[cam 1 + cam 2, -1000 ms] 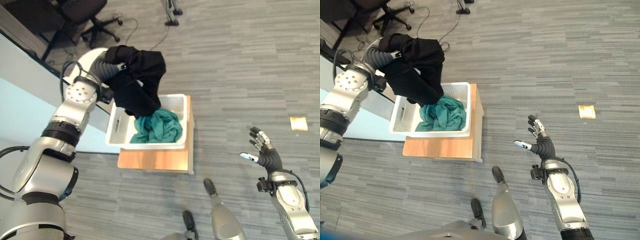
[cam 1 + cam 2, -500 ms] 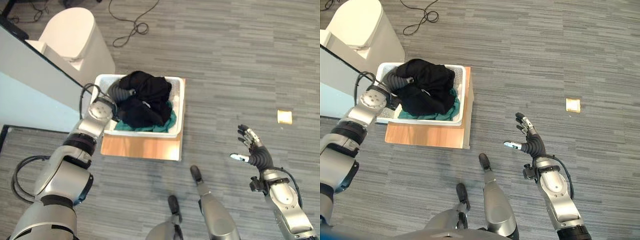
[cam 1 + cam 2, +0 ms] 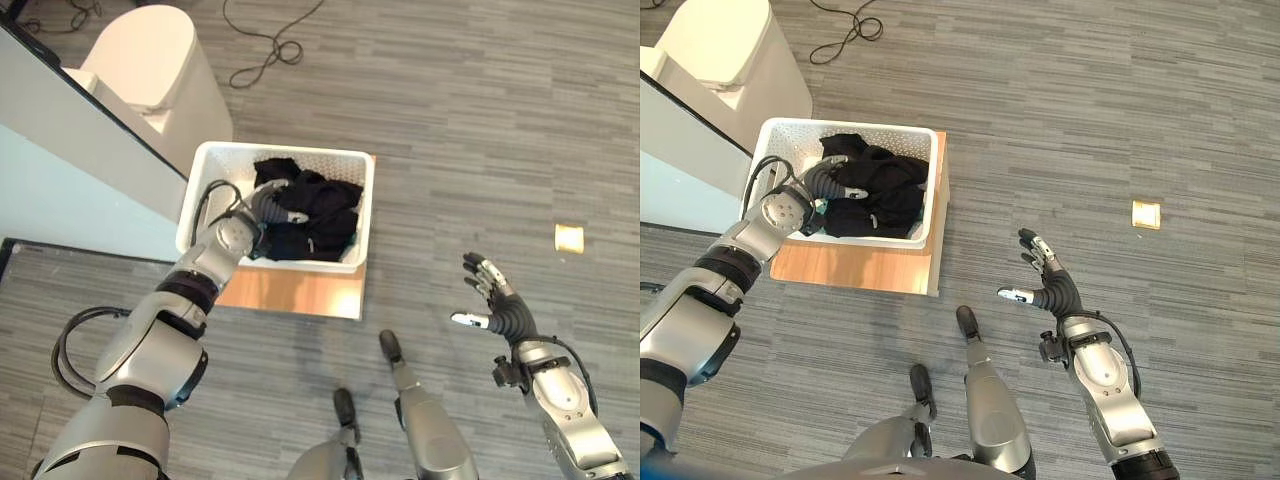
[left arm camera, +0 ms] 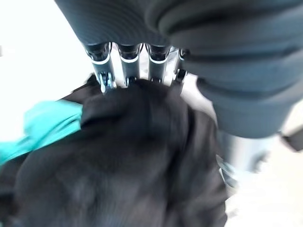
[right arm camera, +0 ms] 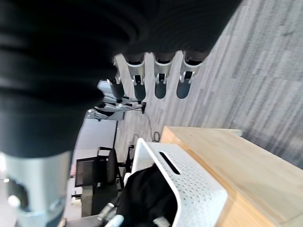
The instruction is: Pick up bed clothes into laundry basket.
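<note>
A white perforated laundry basket (image 3: 285, 151) stands on a low wooden platform (image 3: 290, 291). Black clothes (image 3: 322, 218) fill it. A teal cloth (image 4: 40, 128) peeks out beneath them. My left hand (image 3: 278, 200) reaches into the basket from its left side and is sunk into the black clothes. In the left wrist view its fingers (image 4: 129, 60) run down into the bunched black cloth (image 4: 118, 170). My right hand (image 3: 497, 306) hovers over the floor to the right of the basket, open, fingers spread, holding nothing.
A cream rounded bin (image 3: 150, 68) stands behind the basket beside a pale wall panel (image 3: 70, 135). A dark cable (image 3: 268, 55) loops on the floor farther back. A small yellow square (image 3: 569, 237) lies on the floor at right. An office chair (image 5: 97, 172) is seen far off.
The camera has shifted. My left hand has sunk lower into the basket with the black clothes, which now lie flatter and cover nearly all the teal cloth. The right hand keeps its pose.
</note>
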### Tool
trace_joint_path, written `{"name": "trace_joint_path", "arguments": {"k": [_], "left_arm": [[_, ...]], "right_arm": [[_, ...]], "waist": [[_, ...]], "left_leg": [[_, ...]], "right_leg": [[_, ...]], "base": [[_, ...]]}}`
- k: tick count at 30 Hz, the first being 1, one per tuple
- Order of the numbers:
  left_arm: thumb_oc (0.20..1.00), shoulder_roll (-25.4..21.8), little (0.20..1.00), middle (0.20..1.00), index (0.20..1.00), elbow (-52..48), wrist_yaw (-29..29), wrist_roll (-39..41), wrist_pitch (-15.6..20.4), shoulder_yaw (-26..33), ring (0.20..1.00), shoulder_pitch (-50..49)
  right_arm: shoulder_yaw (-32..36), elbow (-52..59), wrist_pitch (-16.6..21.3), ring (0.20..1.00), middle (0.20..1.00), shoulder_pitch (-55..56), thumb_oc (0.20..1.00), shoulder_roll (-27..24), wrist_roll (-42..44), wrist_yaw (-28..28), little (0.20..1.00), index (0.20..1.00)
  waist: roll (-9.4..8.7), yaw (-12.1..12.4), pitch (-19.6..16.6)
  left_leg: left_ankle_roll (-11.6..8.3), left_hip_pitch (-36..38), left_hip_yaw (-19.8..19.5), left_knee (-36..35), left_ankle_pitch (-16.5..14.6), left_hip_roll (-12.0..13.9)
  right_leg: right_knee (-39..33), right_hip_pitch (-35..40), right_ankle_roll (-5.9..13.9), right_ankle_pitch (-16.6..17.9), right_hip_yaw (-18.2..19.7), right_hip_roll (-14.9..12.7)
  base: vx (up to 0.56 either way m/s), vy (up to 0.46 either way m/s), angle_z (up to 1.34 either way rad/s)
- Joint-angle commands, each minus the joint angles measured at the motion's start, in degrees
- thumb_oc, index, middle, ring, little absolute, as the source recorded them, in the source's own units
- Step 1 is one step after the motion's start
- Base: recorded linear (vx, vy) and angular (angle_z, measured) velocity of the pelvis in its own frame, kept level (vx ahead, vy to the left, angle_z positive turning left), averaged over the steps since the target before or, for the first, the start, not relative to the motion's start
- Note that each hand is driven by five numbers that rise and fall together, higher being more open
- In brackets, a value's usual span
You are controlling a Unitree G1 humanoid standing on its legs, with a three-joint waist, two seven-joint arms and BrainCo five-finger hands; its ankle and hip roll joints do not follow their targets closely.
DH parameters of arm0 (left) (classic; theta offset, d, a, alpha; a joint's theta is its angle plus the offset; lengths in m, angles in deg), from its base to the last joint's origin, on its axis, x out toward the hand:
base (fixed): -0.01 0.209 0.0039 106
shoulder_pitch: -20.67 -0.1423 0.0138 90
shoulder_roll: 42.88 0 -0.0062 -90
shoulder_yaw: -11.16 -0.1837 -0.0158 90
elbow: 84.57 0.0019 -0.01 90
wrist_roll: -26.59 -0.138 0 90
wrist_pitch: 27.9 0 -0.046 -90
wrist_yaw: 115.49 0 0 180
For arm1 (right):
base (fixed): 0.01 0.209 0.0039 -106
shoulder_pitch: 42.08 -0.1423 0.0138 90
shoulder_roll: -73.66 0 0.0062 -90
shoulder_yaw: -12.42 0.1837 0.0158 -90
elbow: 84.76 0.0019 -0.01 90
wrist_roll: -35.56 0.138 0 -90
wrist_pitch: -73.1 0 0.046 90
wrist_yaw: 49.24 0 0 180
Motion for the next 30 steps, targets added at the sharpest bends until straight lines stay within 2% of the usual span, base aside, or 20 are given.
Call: {"name": "trace_joint_path", "arguments": {"k": [1, 4, 5, 8, 9, 10, 11, 12, 13, 15, 16, 19, 22, 23, 25, 26, 28, 29, 30], "left_arm": [[1.0, -3.9, 1.0, 1.0, 1.0, -0.8, -0.7, 3.3, 3.0, -0.8, 1.0, 7.4], [1.0, -9.6, 1.0, 1.0, 1.0, -9.6, 0.1, 7.4, 4.3, -0.4, 1.0, 4.5], [1.0, -13.4, 1.0, 1.0, 1.0, -14.6, 1.0, 9.8, 4.8, 0.6, 1.0, 2.0], [1.0, -15.9, 1.0, 1.0, 1.0, -17.6, 1.1, 12.8, 5.6, 3.1, 1.0, -1.4], [1.0, -17.2, 1.0, 1.0, 1.0, -20.1, 1.0, 14.5, 6.0, 5.7, 1.0, -4.6], [1.0, -18.7, 1.0, 1.0, 1.0, -24.7, -0.1, 18.4, 7.2, 12.3, 1.0, -11.8], [1.0, -18.9, 1.0, 1.0, 1.0, -25.4, -0.1, 18.3, 7.0, 13.5, 1.0, -13.2], [1.0, -18.1, 1.0, 1.0, 1.0, -27.3, -1.8, 21.2, 8.2, 19.1, 1.0, -18.3], [1.0, -17.1, 1.0, 1.0, 1.0, -30.2, -2.3, 21.2, 7.8, 24.4, 1.0, -24.9], [1.0, -11.6, 1.0, 1.0, 1.0, -35.9, -4.3, 22.9, 9.1, 34.8, 1.0, -36.9], [1.0, -8.3, 1.0, 1.0, 1.0, -39.4, -4.4, 22.9, 8.5, 39.3, 1.0, -43.4], [1.0, 3.2, 1.0, 1.0, 1.0, -46.0, -3.7, 24.9, 8.3, 46.9, 1.0, -57.7], [1.0, 11.8, 1.0, 1.0, 1.0, -48.4, -1.1, 27.8, 6.6, 48.1, 1.0, -67.9], [1.0, 16.1, 1.0, 1.0, 1.0, -47.8, -0.5, 28.8, 6.2, 48.5, 1.0, -71.4], [1.0, 21.0, 1.0, 1.0, 1.0, -46.2, -1.0, 31.6, 5.8, 49.0, 1.0, -73.7], [1.0, 21.2, 1.0, 1.0, 1.0, -46.3, -1.0, 31.5, 5.8, 49.1, 1.0, -73.9], [1.0, 23.4, 1.0, 1.0, 1.0, -46.3, -1.7, 31.6, 5.5, 50.7, 1.0, -75.8], [1.0, 24.3, 1.0, 1.0, 1.0, -46.0, -3.0, 32.6, 5.7, 52.7, 1.0, -76.0], [1.0, 24.3, 1.0, 1.0, 1.0, -46.1, -3.0, 32.6, 5.7, 52.8, 1.0, -76.0]], "right_arm": [[4.0, 4.4, 3.1, 1.0, 1.0, 2.2, 1.0, -2.7, 0.3, -1.2, 1.0, 1.0], [5.3, 4.1, 2.7, 1.0, 1.0, 2.1, 1.0, -2.9, -0.3, -1.9, 1.0, 1.0], [6.0, 4.2, 2.6, 1.0, 1.0, 2.2, 1.0, -3.0, -0.9, -2.3, 1.0, 1.0], [6.9, 4.2, 2.6, 1.0, 1.0, 2.0, 1.0, -3.2, -1.7, -2.5, 1.0, 1.0], [7.3, 4.1, 2.6, 1.0, 1.0, 2.0, 1.0, -3.2, -1.9, -2.4, 1.0, 1.0], [8.6, 3.6, 2.6, 1.0, 1.0, 2.2, 1.0, -2.4, -2.0, -2.3, 1.0, 1.0], [8.2, 3.6, 2.6, 1.0, 1.0, 2.2, 1.0, -2.8, -2.0, -2.3, 1.0, 1.0], [9.0, 3.1, 2.5, 1.0, 1.0, 2.6, 1.0, -1.6, -1.6, -2.4, 1.0, 1.0], [8.9, 2.5, 2.5, 1.0, 1.0, 2.9, 1.0, -1.7, -1.4, -2.4, 1.0, 1.0], [9.8, 1.5, 2.0, 1.0, 1.0, 3.8, 1.0, 0.0, -1.1, -2.8, 1.0, 1.0], [9.4, 1.0, 1.8, 1.0, 1.0, 4.4, 1.0, 0.0, -1.1, -3.1, 1.0, 1.0], [9.6, 0.6, 0.6, 1.0, 1.0, 5.2, 1.0, 1.5, -1.3, -4.2, 1.0, 1.0], [9.6, 0.6, -0.4, 1.0, 1.0, 5.9, 1.0, 2.0, -1.0, -5.2, 1.0, 1.0], [9.1, -0.4, -0.6, 1.0, 1.0, 5.4, 1.0, 2.4, -0.5, -5.8, 1.0, 1.0], [8.5, -1.1, -1.0, 1.0, 1.0, 4.9, 1.0, 2.7, -0.2, -5.8, 1.0, 1.0], [8.4, -1.2, -0.9, 1.0, 1.0, 4.9, 1.0, 2.6, -0.2, -5.8, 1.0, 1.0], [8.3, -1.4, -1.1, 1.0, 1.0, 4.5, 1.0, 2.8, 0.1, -6.0, 1.0, 1.0], [7.4, -2.4, -1.3, 1.0, 1.0, 2.7, 1.0, 2.6, 0.3, -5.9, 1.0, 1.0], [7.4, -2.6, -1.2, 1.0, 1.0, 2.5, 1.0, 2.6, 0.4, -5.9, 1.0, 1.0]], "waist": [[2.84, 1.4, -5.2], [3.82, 3.0, -8.1], [4.06, 3.9, -9.6], [4.04, 5.0, -10.9], [4.06, 5.3, -11.5], [3.54, 6.8, -12.6], [3.83, 6.4, -12.7], [3.02, 7.7, -13.2], [3.13, 7.8, -13.7], [2.06, 9.6, -14.5], [2.02, 9.6, -15.0], [1.1, 11.2, -15.8], [0.59, 12.5, -16.1], [0.31, 13.6, -16.0], [-0.32, 15.3, -15.8], [-0.26, 15.1, -15.8], [-0.8, 16.4, -15.7], [-1.4, 18.5, -15.4], [-1.45, 18.4, -15.3]], "left_leg": [[-2.92, -3.8, -1.2, 0.3, 4.9, 3.1], [-2.93, -2.3, -2.0, 0.3, 4.7, 3.0], [-2.92, -1.2, -2.6, 0.3, 4.5, 3.0], [-2.9, -0.2, -3.2, 0.3, 4.4, 3.0], [-2.9, 0.3, -3.6, 0.3, 4.3, 3.0], [-2.9, 1.0, -4.2, 0.3, 4.2, 3.0], [-2.89, 1.1, -4.3, 0.3, 4.1, 3.0], [-2.91, 1.4, -4.6, 0.3, 4.2, 3.0], [-2.86, 1.8, -4.7, 0.3, 4.0, 3.0], [-2.73, 2.3, -5.3, 0.3, 3.9, 3.0], [-2.64, 2.7, -5.5, 0.3, 3.7, 3.0], [-2.27, 3.5, -6.4, 0.3, 3.4, 3.0], [-1.81, 3.9, -7.5, 0.3, 3.3, 2.8], [-1.46, 3.9, -8.7, 0.3, 3.5, 2.7], [-1.18, 3.9, -10.0, 0.4, 3.6, 2.4], [-1.17, 4.0, -10.1, 0.4, 3.6, 2.3], [-0.8, 4.0, -11.3, 1.0, 3.3, 2.2], [-0.4, 3.4, -12.7, 2.8, 2.6, 1.8], [-0.38, 3.3, -12.8, 3.1, 2.4, 1.7]], "right_leg": [[1.2, 5.7, 7.01, -6.3, -0.5, -3.6], [1.0, 7.6, 6.89, -6.8, -1.6, -4.0], [1.0, 9.1, 6.68, -7.3, -2.4, -4.2], [1.0, 10.4, 6.42, -7.8, -3.0, -4.1], [1.0, 11.1, 6.31, -8.1, -3.2, -4.2], [1.1, 12.1, 6.06, -8.6, -3.9, -4.2], [1.1, 12.2, 6.06, -8.6, -3.9, -4.2], [1.1, 12.7, 5.85, -8.8, -4.2, -4.2], [1.1, 13.1, 5.71, -9.1, -4.3, -4.2], [1.1, 13.8, 5.33, -9.5, -4.8, -4.1], [1.2, 14.3, 5.16, -9.8, -4.8, -4.1], [1.4, 15.5, 4.55, -10.4, -5.2, -4.1], [1.8, 16.4, 4.03, -11.0, -5.9, -4.3], [2.6, 16.5, 3.78, -11.6, -6.6, -4.5], [2.8, 16.9, 3.64, -11.8, -7.5, -4.9], [2.8, 17.0, 3.65, -11.8, -7.6, -5.0], [3.0, 17.7, 3.66, -12.2, -8.7, -5.4], [4.2, 17.9, 3.74, -12.8, -9.6, -6.0], [4.4, 17.9, 3.77, -12.9, -9.7, -6.1]], "base": [[0.09, -0.03, 0.1], [0.09, -0.047, 0.12], [0.11, -0.048, 0.14], [0.06, -0.026, 0.23], [0.07, -0.049, 0.18], [0.06, -0.039, 0.15], [0.05, -0.04, 0.13], [0.03, -0.019, 0.11], [0.04, -0.03, 0.12], [0.03, -0.028, 0.09], [0.04, -0.026, 0.13], [0.04, -0.01, 0.05], [0.02, 0.001, 0.15], [0.0, 0.011, 0.31], [0.0, 0.017, 0.39], [0.01, 0.008, 0.3], [0.0, 0.01, 0.38], [-0.01, 0.02, 0.34], [-0.03, 0.027, 0.23]]}}
